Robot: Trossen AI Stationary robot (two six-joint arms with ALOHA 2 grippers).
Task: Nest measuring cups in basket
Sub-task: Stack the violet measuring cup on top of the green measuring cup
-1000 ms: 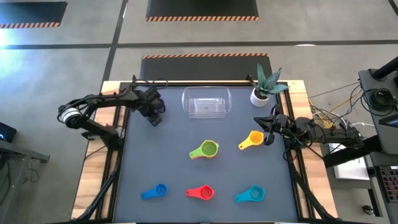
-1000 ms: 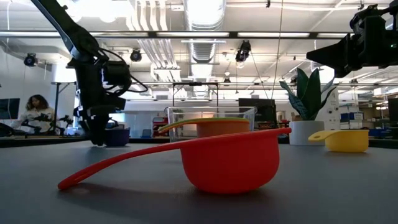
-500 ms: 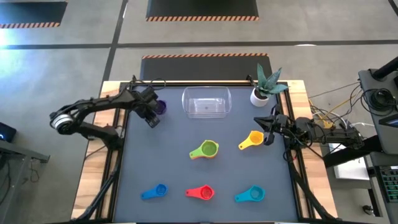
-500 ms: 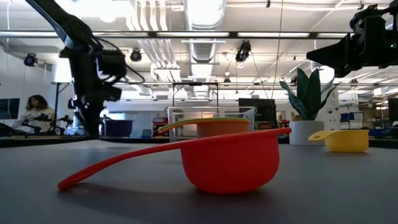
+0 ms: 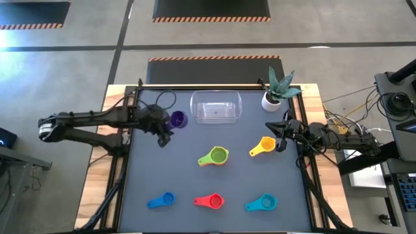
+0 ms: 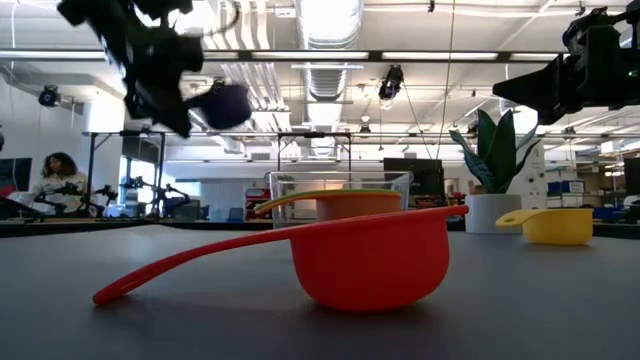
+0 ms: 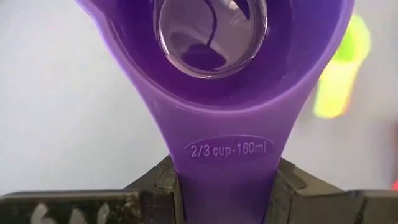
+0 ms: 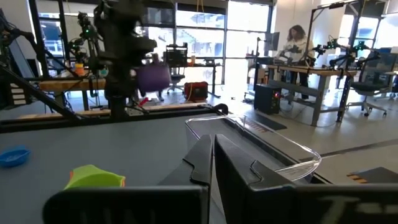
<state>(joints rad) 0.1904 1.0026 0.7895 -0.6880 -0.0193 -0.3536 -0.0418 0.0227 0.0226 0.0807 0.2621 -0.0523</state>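
My left gripper (image 5: 165, 127) is shut on the purple cup (image 5: 177, 119), high above the table's far left part in the low view (image 6: 222, 105), left of the clear basket (image 5: 216, 107). The green cup (image 5: 214, 156) sits nested in the orange one at mid-table. The yellow cup (image 5: 263, 145) lies beside my right gripper (image 5: 281, 135), which is shut and empty at the right edge. The blue cup (image 5: 161, 199), the red cup (image 5: 209, 201) and the teal cup (image 5: 261, 203) lie in a row near the front. My left gripper pinches the purple cup's flat handle (image 7: 227, 177) between its two fingers (image 7: 155, 186), by the handle's two side edges near its free end. The fingers come from the table's left, along the handle. The cup is lifted clear of the table, and its bowl (image 7: 211, 56) points away from the gripper.
A white pot with a plant (image 5: 272, 97) stands at the far right corner beside the basket. A person (image 6: 60, 180) sits in the room beyond the table. Bare mat lies between the basket and the green cup.
My left gripper has risen from the table at the far left with the purple cup. It has moved a little toward the table's right edge and the basket. The cup, on the table a second ago, is now lifted clear.
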